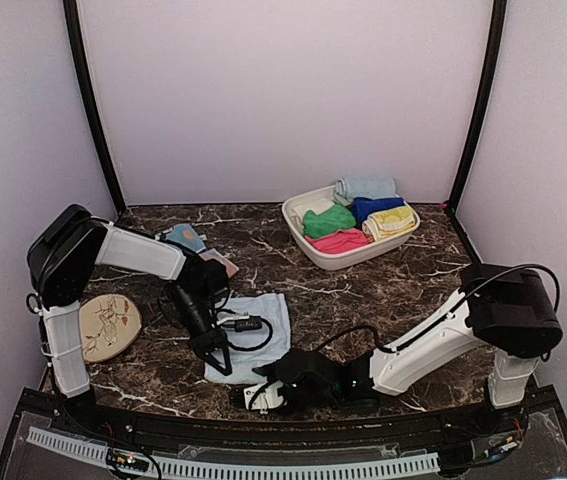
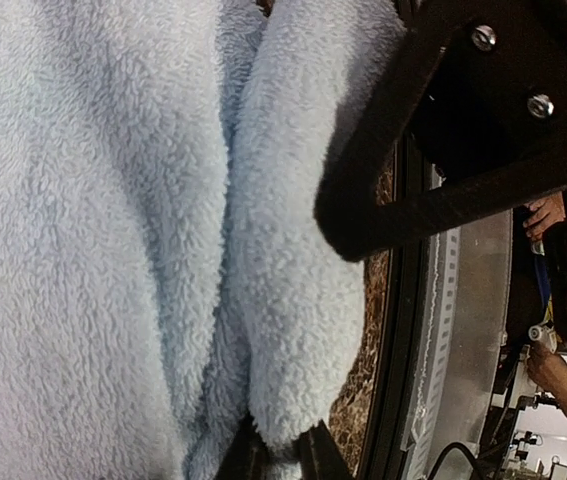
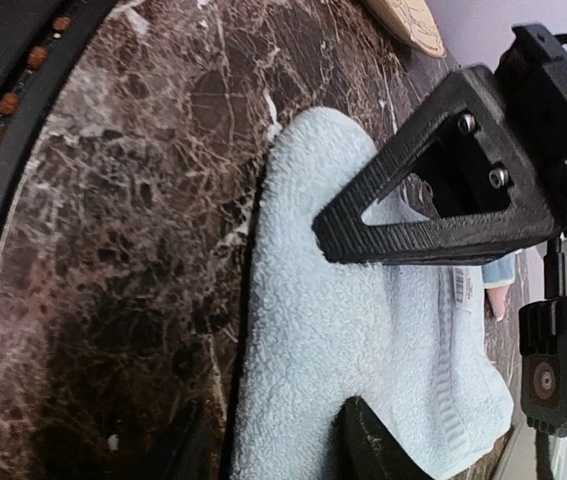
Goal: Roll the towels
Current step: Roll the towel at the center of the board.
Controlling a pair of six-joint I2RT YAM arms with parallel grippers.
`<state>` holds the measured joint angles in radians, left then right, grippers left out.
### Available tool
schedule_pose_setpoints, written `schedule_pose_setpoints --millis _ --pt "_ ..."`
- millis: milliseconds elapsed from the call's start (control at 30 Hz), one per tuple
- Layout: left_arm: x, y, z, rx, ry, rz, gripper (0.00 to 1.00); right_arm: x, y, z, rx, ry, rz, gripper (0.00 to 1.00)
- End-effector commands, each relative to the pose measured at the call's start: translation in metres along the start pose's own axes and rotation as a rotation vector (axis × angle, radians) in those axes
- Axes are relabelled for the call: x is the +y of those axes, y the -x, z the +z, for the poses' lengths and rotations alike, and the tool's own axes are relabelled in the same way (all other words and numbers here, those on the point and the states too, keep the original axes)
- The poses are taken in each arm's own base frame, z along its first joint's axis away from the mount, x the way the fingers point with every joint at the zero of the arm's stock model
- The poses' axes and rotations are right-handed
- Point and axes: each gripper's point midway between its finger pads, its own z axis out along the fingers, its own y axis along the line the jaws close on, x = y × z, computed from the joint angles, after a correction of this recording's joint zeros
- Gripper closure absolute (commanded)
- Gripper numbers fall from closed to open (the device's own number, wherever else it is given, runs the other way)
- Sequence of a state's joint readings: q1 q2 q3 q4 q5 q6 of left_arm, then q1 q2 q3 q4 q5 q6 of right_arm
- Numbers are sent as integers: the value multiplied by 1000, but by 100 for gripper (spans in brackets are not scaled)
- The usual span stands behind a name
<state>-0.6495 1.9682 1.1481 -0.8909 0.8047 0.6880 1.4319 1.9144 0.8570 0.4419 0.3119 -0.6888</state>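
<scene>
The pale blue towel lies spread out on the marble table near its front edge. My left gripper is at the towel's near left corner. In the left wrist view it is shut on a raised fold of the towel. My right gripper is at the towel's near edge. In the right wrist view it is open, with the edge of the towel between its fingers. The spotted blue towel lies at the back left, partly hidden by my left arm.
A white basin at the back right holds green, pink, dark-blue, yellow and pale rolled towels. A round beige plate lies at the left. The left arm's black cable loops over the towel. The table's front rail is close in front of both grippers.
</scene>
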Motion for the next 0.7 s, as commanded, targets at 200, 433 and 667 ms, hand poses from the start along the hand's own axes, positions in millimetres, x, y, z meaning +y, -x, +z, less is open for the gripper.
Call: schedule_pose_setpoints --millis 200,433,667 --pt "-6 -13 -23 -105 203 222 45 1 -29 21 48 141 359 82" --pt "2 -24 -50 -147 396 299 41 8 -25 10 16 349 601 97" --pt "-8 -24 -61 -146 441 380 43 12 -27 15 53 579 827 100"
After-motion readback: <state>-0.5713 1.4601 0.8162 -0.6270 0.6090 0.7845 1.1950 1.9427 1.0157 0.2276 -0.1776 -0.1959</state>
